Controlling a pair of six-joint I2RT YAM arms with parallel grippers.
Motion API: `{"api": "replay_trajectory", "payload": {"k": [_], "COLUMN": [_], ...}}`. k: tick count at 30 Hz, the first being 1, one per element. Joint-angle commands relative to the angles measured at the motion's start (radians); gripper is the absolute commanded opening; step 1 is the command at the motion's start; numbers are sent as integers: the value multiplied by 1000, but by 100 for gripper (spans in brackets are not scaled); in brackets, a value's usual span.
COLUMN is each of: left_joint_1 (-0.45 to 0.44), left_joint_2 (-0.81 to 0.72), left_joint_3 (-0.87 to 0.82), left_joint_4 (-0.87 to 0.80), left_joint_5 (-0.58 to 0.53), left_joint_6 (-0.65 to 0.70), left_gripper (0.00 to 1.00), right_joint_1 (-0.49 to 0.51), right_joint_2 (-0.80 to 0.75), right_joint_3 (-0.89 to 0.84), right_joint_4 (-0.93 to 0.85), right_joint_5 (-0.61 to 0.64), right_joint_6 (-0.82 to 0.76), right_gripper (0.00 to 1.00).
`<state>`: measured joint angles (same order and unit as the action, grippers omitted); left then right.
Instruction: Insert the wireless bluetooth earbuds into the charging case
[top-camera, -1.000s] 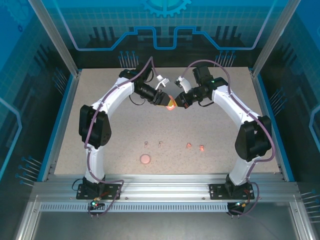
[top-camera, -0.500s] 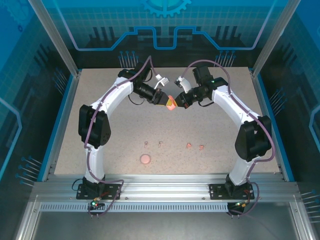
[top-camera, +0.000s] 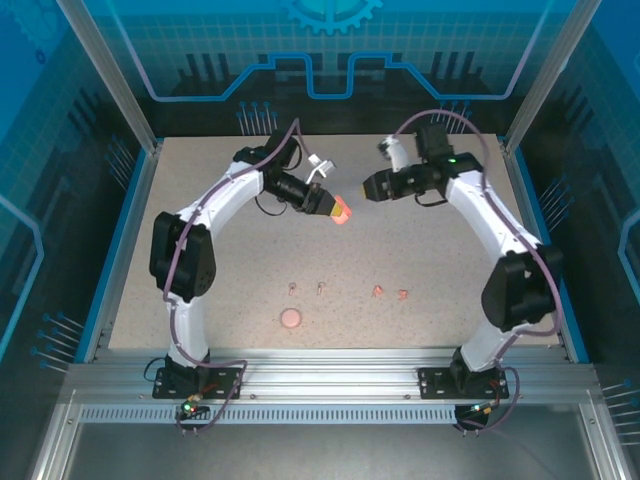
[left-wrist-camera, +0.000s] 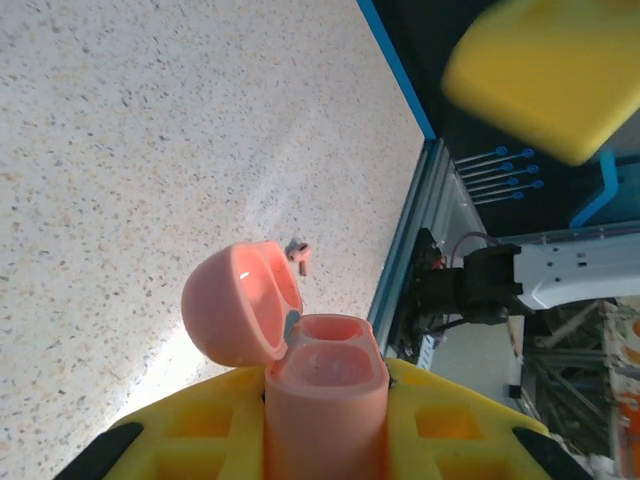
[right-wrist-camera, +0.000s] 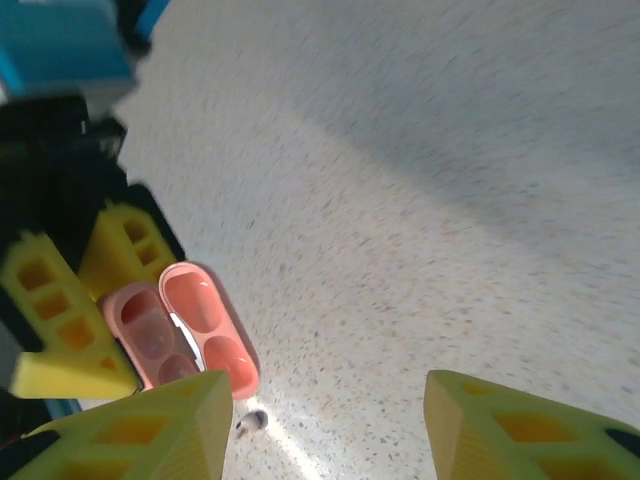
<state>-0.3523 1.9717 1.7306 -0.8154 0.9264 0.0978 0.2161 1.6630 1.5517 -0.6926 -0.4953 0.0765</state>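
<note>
Four buds (top-camera: 378, 292) lie in a row at 6 o'clock, none cased yet. Beyond them, toward 12, the left gripper (top-camera: 336, 208) clamps the case (top-camera: 342, 213), now flipped open. The right gripper (top-camera: 366, 187) has just let go and backed toward 1 o'clock, jaws wide, probably free to fetch buds.

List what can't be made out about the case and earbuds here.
- Top view: the four earbuds are too small to show which way each lies.
- Left wrist view: the charging case has its lower body hidden in the left gripper and cut off by the bottom edge.
- Right wrist view: one earbud is blurred, its colour unreadable.
</note>
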Motion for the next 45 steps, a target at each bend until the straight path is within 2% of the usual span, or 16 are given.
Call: {"api": "replay_trajectory", "payload": {"k": [1,4,6,7,8,11,13,17,19,23,29,36,39,45], "left_joint_1": [8,-1,-24,-38,-60,-137,-184,-247,-271,-312,-328,-326,-327,-315], "left_joint_2": [-165,-289,-361,-386,-417,-479,-487,-477,-467,-473,-484,-451,-440,-424], "left_joint_3": [-125,-294,-403,-445,-495,-656,-714,-792,-829,-847,-830,-755,-724,-697], "left_joint_4": [310,614,797,864,952,1256,1389,1636,1765,1860,1960,2008,2022,2079], "left_joint_5": [-70,-184,-281,-332,-394,-565,-667,-843,-887,-981,-1090,-1092,-1097,-1187], "left_joint_6": [-141,-251,-266,-254,-233,-111,-47,1,31,94,167,245,239,231], "left_gripper": [0,0,0,0,0,0,0,0,0,0,0,0,0,0], "right_joint_1": [-22,-19,-16,-13,-9,-3,-8,-35,-41,-35,30,222,266,322], "right_joint_2": [-115,-185,-234,-252,-271,-318,-340,-316,-301,-297,-309,-256,-239,-224], "right_joint_3": [-38,-99,-157,-176,-198,-249,-277,-299,-316,-374,-398,-421,-460,-524], "right_joint_4": [-7,-33,-34,-36,-42,-43,-40,-58,-59,-50,-127,-213,-213,-184], "right_joint_5": [60,146,200,219,258,342,375,319,287,282,390,586,614,654], "right_joint_6": [136,186,218,226,239,298,336,369,384,437,534,742,846,976], "right_gripper": [57,66,83,96,100,100,100,100,100,97,85,83,82,80]}}
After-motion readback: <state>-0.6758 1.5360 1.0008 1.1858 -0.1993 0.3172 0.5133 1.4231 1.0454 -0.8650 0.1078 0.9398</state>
